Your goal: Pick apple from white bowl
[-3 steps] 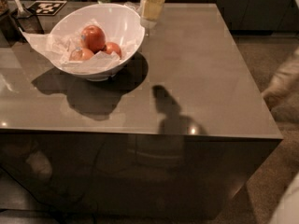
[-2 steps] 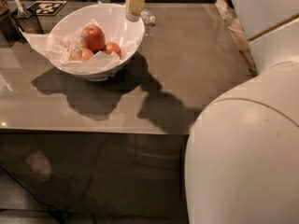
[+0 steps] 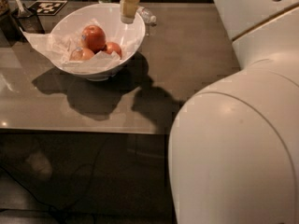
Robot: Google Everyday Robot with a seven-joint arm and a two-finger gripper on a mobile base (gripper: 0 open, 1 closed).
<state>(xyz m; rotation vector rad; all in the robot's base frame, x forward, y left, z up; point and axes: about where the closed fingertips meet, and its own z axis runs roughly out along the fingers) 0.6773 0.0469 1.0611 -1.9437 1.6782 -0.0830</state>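
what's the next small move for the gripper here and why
Probably ease the gripper leftward in the view and down toward the apple. It hangs over the right side of the white bowl, well apart from the apple, which lies farther left inside.

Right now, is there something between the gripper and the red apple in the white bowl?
Nothing visible does. The gripper hangs above the right side of the white bowl; the apple lies uncovered to its left in the view, on tissue paper. Two other apples lie beside it, not over it.
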